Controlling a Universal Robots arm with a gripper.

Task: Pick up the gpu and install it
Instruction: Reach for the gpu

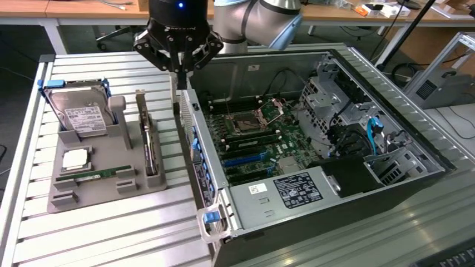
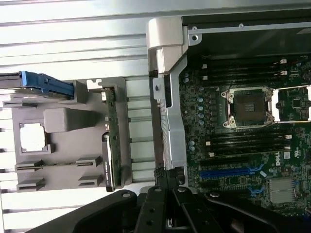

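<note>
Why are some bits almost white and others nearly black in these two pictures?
Exterior view: bright light makes the ribbed silver metal table shine pale, while the open black computer case falls into shadow along its near side. Wrist view: the table and the case's silver edge glare nearly white.

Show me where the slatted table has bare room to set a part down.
Bare slats lie on the table nearer the camera than the grey tray, up to the computer case, and behind the tray. The strip between tray and case is narrow, with the end effector over it. The case interior is crowded.
</note>
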